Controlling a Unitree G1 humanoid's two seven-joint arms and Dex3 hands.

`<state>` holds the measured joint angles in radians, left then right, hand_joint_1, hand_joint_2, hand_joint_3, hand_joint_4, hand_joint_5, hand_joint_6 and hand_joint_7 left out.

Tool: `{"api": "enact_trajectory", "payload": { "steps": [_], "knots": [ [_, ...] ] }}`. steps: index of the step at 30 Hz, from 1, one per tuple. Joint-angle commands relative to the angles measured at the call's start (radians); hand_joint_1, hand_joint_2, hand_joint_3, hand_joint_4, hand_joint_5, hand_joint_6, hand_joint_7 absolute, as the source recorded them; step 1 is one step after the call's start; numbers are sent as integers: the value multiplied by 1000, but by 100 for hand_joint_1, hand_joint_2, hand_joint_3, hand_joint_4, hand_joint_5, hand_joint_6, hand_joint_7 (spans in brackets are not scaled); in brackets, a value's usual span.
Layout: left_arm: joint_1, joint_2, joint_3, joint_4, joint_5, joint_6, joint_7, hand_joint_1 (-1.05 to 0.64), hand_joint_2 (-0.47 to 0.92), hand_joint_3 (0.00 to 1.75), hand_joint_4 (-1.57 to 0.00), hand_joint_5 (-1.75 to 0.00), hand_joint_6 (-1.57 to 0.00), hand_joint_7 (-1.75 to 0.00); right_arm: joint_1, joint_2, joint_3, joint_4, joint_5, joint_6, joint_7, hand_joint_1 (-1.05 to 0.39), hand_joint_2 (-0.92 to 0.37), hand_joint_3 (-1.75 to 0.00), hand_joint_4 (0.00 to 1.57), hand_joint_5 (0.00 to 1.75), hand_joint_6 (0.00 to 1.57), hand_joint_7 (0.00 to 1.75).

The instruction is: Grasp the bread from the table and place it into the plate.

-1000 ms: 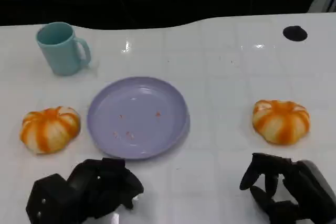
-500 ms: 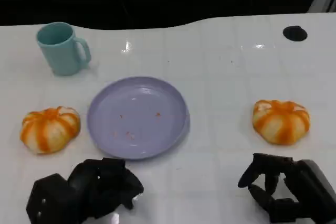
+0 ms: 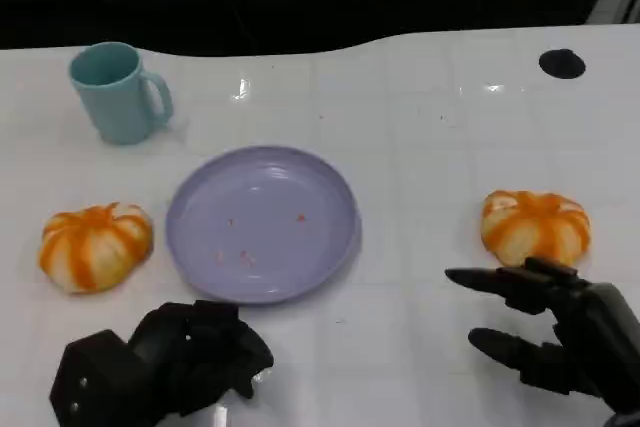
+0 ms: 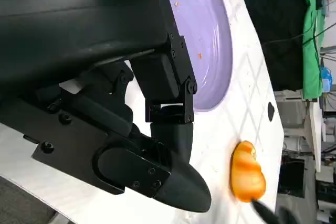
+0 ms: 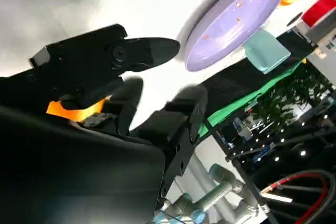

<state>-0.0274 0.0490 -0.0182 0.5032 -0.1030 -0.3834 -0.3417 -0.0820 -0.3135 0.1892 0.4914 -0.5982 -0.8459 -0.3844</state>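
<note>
A: Right hand (image 3: 560, 332), state?
B: Spread wide, fingers (image 3: 490, 280) stretched out and apart, nothing held. Low over the table (image 3: 420, 147) at the near right corner, just short of the right-hand bread (image 3: 535, 230). Uppermost fingers close beside the loaf's near edge; contact not clear from the head view. In the right wrist view, fingers (image 5: 152, 51) likewise extended, an orange patch of bread (image 5: 73, 109) showing just behind them.

A: Left hand (image 3: 165, 362)?
B: Curled in, empty. Resting at the near left edge of the table, just in front of the plate (image 3: 262, 222). In the left wrist view, folded fingers (image 4: 168, 93) beside the plate rim (image 4: 215, 35).

A: Bread, location?
B: Two pieces, both round, orange with pale stripes, both on the table, neither in the plate. Right-hand bread well to the right of the plate, beside the right hand; seen far off in the left wrist view (image 4: 247, 174). Left-hand bread (image 3: 95, 245) just left of the plate, apart from its rim.

A: Plate?
B: Lilac, round, shallow, centre of table, a few orange crumbs inside. Seen at a slant in the right wrist view (image 5: 236, 19).

A: Other items?
B: Teal mug (image 3: 118, 92), upright, far left, behind the left-hand bread, handle turned right. Black round mark (image 3: 561, 63) on the far right of the table.
</note>
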Motion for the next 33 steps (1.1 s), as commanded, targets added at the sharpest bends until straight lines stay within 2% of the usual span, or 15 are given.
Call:
{"api": "enact_trajectory", "payload": {
  "steps": [1, 4, 9, 20, 27, 33],
  "knots": [
    [6, 20, 6, 7, 6, 5, -4, -104, 85, 0, -87, -152, -128, -76, 19, -34, -21, -86, -3, 62, 30, -56, -92, -4, 8, 19, 31, 0],
    [5, 16, 6, 8, 4, 7, -3, -104, 85, 0, -88, -152, -128, -77, 30, -50, -26, -145, -32, 118, 45, -60, -92, -3, 1, 13, 21, 0],
    [4, 14, 5, 6, 1, 11, -4, -104, 85, 0, -87, -152, -128, -77, 40, -80, -33, -253, -83, 233, 86, -66, -92, -3, 0, 5, 11, 0],
    [3, 12, 5, 8, 3, 9, -1, -104, 84, 0, -87, -153, -128, -77, 23, -125, -29, -418, -213, 503, 181, -68, -92, -4, 0, 0, 6, 0],
    [2, 9, 4, 8, 0, 14, -3, -104, 84, 0, -87, -153, -129, -76, -44, -140, -1, -398, -277, 636, 240, -67, -92, -4, 0, 0, 6, 1],
    [6, 6, 2, 4, 1, 14, -2, -104, 83, 0, -87, -152, -129, -75, -96, -133, 31, -341, -280, 678, 246, -65, -91, -2, 0, 0, 11, 3]
  ]
}}
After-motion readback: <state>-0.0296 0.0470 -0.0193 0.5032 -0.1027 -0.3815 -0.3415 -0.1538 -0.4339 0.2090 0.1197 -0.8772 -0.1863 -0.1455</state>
